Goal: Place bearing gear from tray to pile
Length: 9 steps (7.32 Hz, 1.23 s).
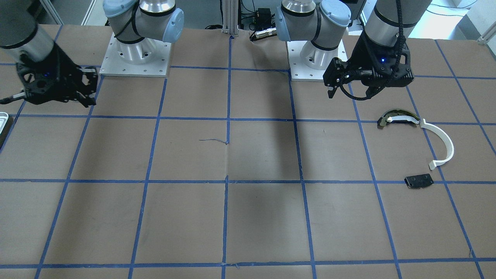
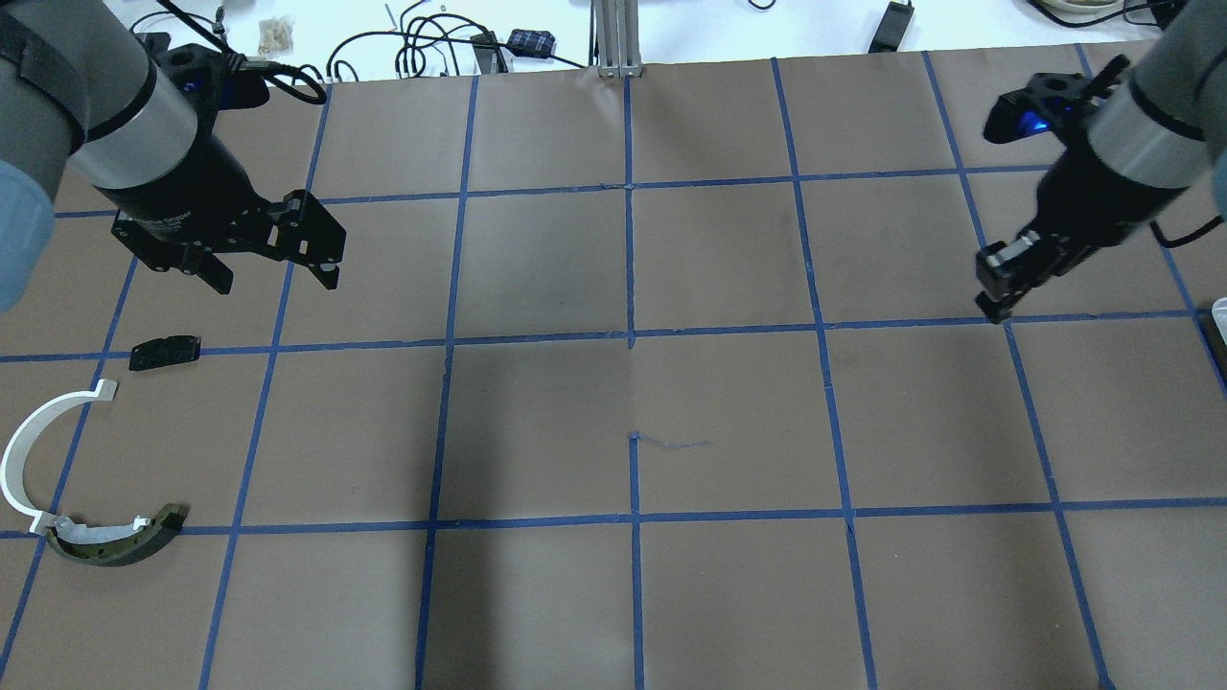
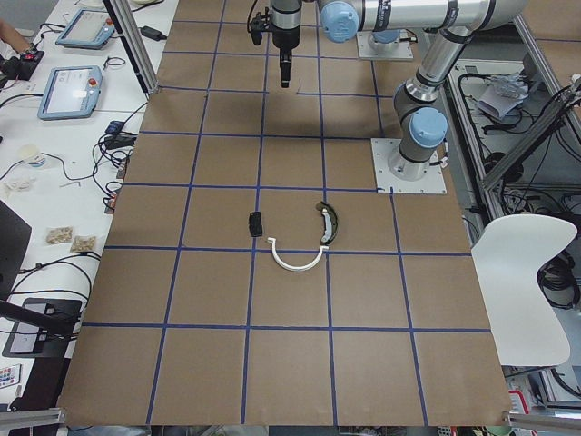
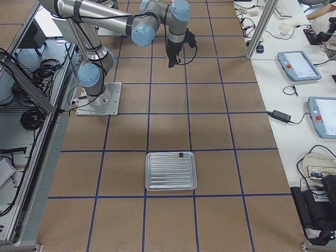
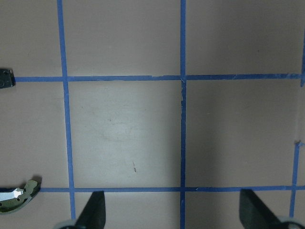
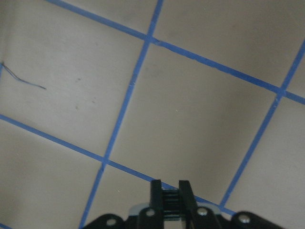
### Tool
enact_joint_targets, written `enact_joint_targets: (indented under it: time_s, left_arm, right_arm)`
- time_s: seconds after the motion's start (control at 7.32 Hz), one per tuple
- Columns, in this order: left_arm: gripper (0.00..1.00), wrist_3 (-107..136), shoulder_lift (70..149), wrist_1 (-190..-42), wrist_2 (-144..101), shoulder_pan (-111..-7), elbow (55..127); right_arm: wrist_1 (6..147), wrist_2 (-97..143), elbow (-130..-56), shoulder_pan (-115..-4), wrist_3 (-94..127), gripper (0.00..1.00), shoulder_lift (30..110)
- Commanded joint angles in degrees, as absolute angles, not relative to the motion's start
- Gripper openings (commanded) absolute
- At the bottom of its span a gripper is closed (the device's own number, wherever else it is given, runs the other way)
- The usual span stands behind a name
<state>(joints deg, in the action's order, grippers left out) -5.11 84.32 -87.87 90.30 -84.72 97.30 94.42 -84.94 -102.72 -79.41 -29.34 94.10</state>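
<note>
The bearing gear (image 6: 171,196) shows in the right wrist view as a small dark ribbed piece clamped between the fingers (image 6: 156,191) of the right gripper (image 2: 992,305), which are drawn in close on either side of it. This gripper hangs in the air toward the tabletop's right end, a little inboard of the tray (image 4: 168,173). The tray lies flat some way in from that right end, about midway between the robot's edge and the operators' edge. A small dark thing sits at its rim, too small to tell what it is. The pile lies at the opposite, left end. There a white arc strip (image 2: 21,450) touches a dark olive curved piece (image 2: 120,541) at one tip, and a black plate (image 2: 165,352) lies just beside the arc's other tip. The left gripper (image 2: 276,280) hangs over the table near the plate with its fingers spread wide apart and nothing between them.
</note>
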Motion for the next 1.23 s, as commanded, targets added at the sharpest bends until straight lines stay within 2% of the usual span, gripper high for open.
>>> enact_joint_targets:
  time_s: [0.0, 0.41, 0.55, 0.68, 0.82, 0.96, 1.09]
  left_arm:
    - [1.0, -5.1, 84.3, -87.9, 90.3, -84.7, 97.3]
    - [1.0, -5.9, 84.1, -88.6, 90.6, -84.6, 97.3]
    - [1.0, -5.9, 83.9, -88.7, 90.5, -84.7, 97.1]
    - [1.0, -5.9, 84.2, -88.7, 90.2, -85.2, 97.0]
    - [1.0, -5.9, 84.2, -88.6, 90.1, -85.2, 96.7]
    - [1.0, -5.9, 84.5, -88.6, 89.0, -85.2, 96.6]
    - [1.0, -5.9, 84.6, -88.7, 88.8, -85.2, 97.1]
  right_arm:
    - [104.6, -81.0, -102.7, -92.1, -10.0, 0.13, 88.3]
    - [126.2, -80.3, -103.1, -105.6, 17.4, 0.14, 77.2]
    - [128.9, -78.1, -103.1, -106.7, 20.3, 0.14, 75.7]
    - [129.7, -77.6, -103.4, -106.7, 21.8, 0.2, 75.2]
    - [129.8, -77.6, -104.8, -106.7, 22.5, 0.74, 75.6]
    - [131.1, -77.7, -105.5, -106.7, 25.5, 1.0, 76.3]
    - [130.7, -78.0, -105.5, -106.2, 26.0, 1.0, 77.2]
